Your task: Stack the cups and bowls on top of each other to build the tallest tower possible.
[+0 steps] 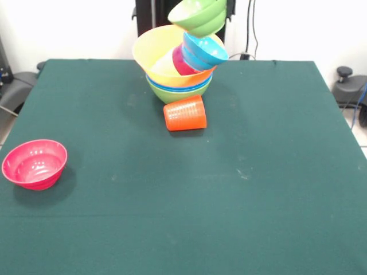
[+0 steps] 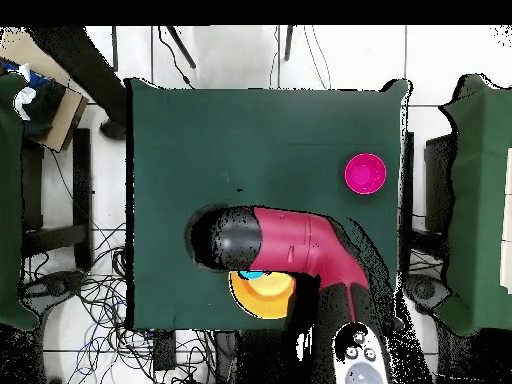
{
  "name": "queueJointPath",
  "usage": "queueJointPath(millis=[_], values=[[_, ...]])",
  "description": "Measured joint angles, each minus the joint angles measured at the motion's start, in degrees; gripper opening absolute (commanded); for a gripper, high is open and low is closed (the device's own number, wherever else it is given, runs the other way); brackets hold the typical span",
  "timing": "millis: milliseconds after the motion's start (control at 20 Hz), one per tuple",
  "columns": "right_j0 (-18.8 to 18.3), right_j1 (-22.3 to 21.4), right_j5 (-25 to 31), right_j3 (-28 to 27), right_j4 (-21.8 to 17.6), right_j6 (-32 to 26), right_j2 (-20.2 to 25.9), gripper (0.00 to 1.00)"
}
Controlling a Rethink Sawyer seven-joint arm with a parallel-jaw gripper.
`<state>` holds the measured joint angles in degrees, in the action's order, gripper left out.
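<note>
The tower stands at the table's far middle: a green bowl [image 1: 172, 94] lowest, blue rims [image 1: 189, 87] above it, and the wide orange-yellow bowl [image 1: 157, 51] on top. A light-blue bowl [image 1: 205, 51] and a magenta piece [image 1: 180, 62] lean tilted inside it. A small green bowl [image 1: 198, 16] sits tilted above them at the picture's top edge. The ribbed orange-red cup [image 1: 184, 113] lies on its side in front of the tower. A pink-red bowl [image 1: 34, 164] stands alone near the left edge. My arm [image 2: 295, 245] reaches over the tower [image 2: 265, 295]; the gripper is hidden beneath it. The yellow cup is out of view.
In the overhead view the pink-red bowl [image 2: 364, 174] sits apart from the arm near the table's right side. Chairs and cables surround the green table [image 1: 241, 189]. The pedestal [image 1: 146, 11] stands behind the tower.
</note>
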<state>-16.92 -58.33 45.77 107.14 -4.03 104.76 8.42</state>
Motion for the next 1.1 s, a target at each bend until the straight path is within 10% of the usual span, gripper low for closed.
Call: queueJointPath(millis=[1100], values=[[1.5, 5.9, -7.5, 1.3, 1.5, 0.0, -2.2, 0.00]])
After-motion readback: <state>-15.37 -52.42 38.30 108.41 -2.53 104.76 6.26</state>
